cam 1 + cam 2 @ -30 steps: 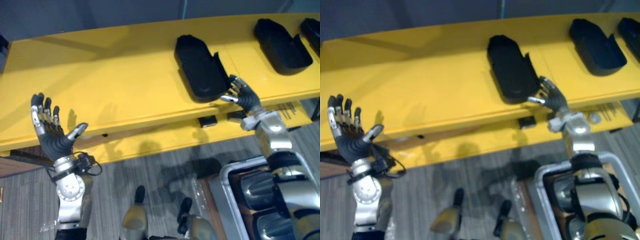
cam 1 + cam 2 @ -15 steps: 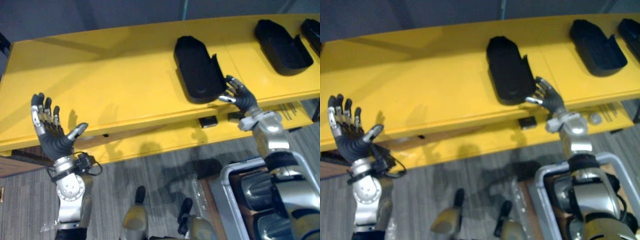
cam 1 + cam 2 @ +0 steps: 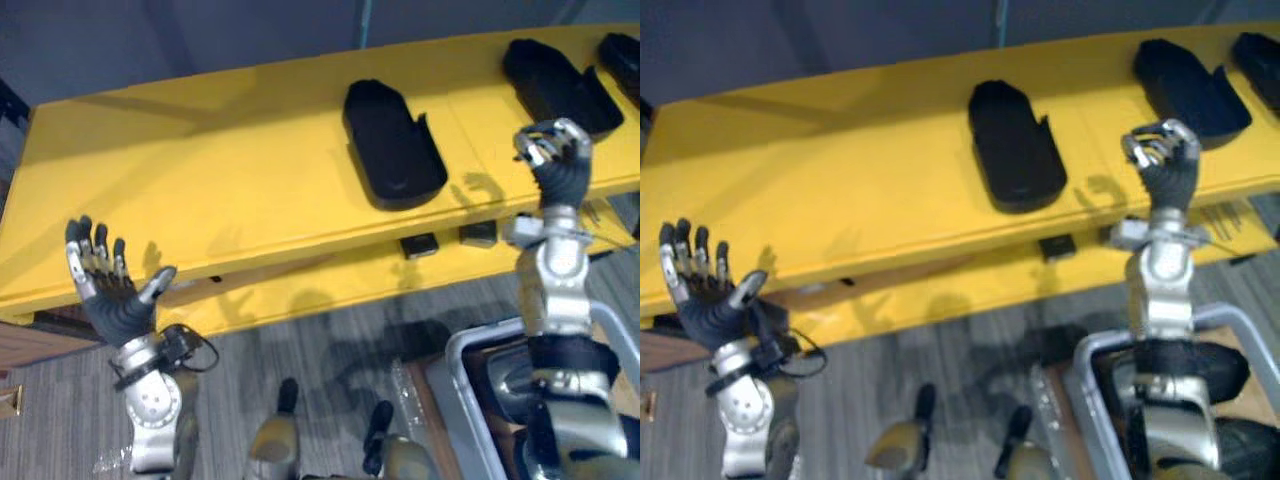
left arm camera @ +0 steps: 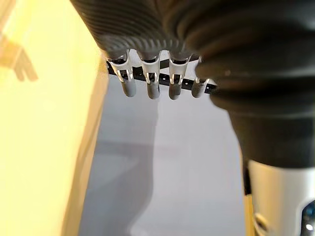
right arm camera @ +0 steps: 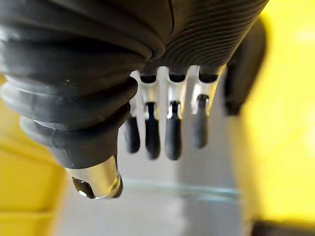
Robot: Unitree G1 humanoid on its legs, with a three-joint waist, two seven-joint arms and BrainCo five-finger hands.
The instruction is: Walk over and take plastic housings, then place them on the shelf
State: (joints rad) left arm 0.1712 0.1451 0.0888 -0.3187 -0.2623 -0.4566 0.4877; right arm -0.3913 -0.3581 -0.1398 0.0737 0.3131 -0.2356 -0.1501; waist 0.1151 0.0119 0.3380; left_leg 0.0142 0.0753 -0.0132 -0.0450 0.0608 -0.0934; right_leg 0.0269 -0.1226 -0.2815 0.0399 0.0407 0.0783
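The yellow shelf runs across the whole scene. A grey bin sits on the floor at 5 o'clock.

Three black plastic housings lie open side up on the shelf. The centre housing is near 12 o'clock. A second housing is well apart from it at 2 o'clock, and a third housing is cut by the edge beyond that.

Half a second ago the right robot hand had its fingertips against the near right corner of the centre housing. Now it has lifted clear and drawn off toward 3 o'clock, touching nothing. The housing lies flat on the shelf by itself, so I judge this placement finished. The likely next step is to turn away and fetch another.

The right forearm now stands nearly upright, wrist raised above the shelf's front edge. Its fingers are loosely hooked over the palm and hold nothing.

The left robot hand remains raised at 8 o'clock in front of the shelf edge, palm facing inward. Its fingers are spread and straight, its thumb is out to the side, and it is empty.
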